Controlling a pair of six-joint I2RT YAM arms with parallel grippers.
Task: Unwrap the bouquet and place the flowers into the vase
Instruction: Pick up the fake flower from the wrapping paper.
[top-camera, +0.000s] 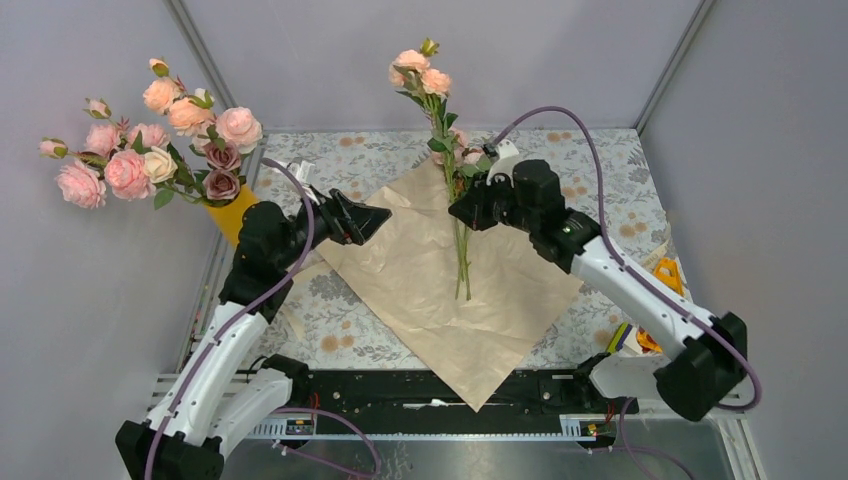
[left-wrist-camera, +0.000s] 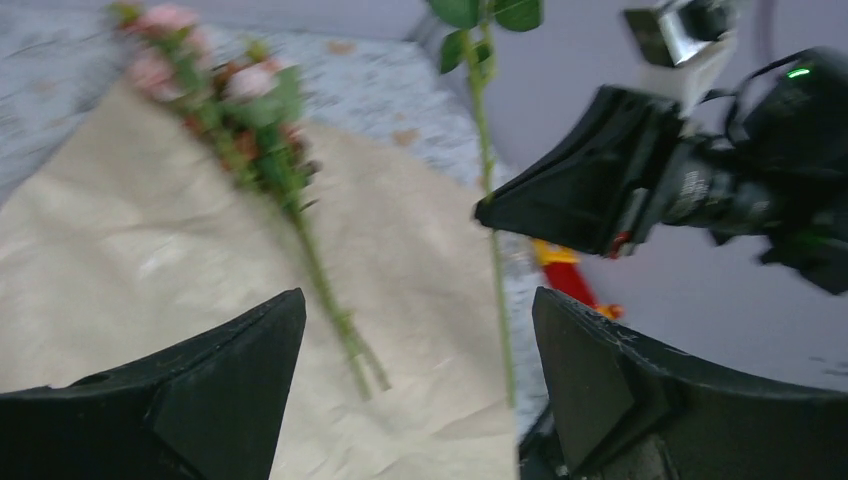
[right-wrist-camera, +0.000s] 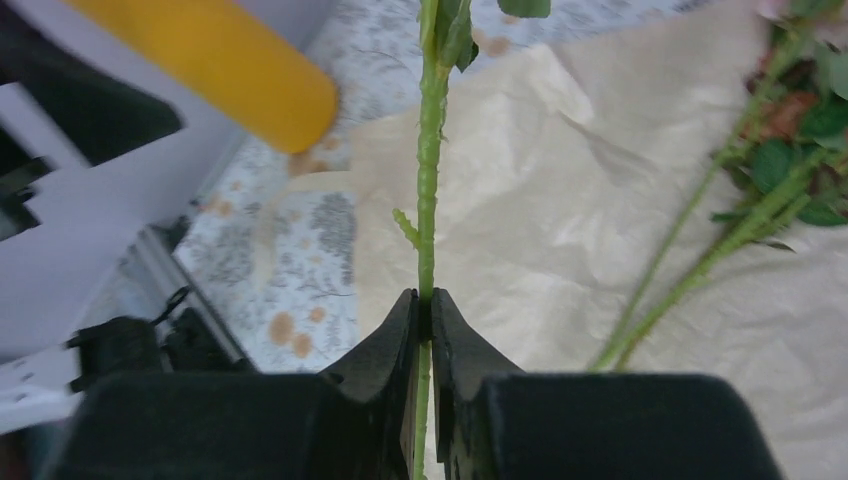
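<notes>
1. Nearest the right wrist camera, the right gripper (right-wrist-camera: 425, 300) has its black fingers pinched together on the thin green stem of one small artificial held rose (right-wrist-camera: 430, 150). The stem runs straight up out of the jaws.
2. Seen from above, the blooms of that flower are peach-pink and stand above the gripper, over the far part of the table.
3. The loose flowers (left-wrist-camera: 250, 110), small pink and brownish artificial roses with green leaves and long thin stems, lie on the paper just beside the right gripper.
4. The wrapping paper (top-camera: 430, 290), a crinkled peach-beige sheet, is spread flat on the floral-patterned tablecloth (top-camera: 600, 170).
5. The left gripper (left-wrist-camera: 417, 295) hangs over the paper's left edge with its fingers wide apart and nothing between them. It points toward the right gripper.
6. The vase (top-camera: 232, 215), smooth, yellow-orange and tapered, sits at the table's left edge, well apart from the held rose. It carries a big bunch of pale pink and peach roses (top-camera: 150, 140).
</notes>
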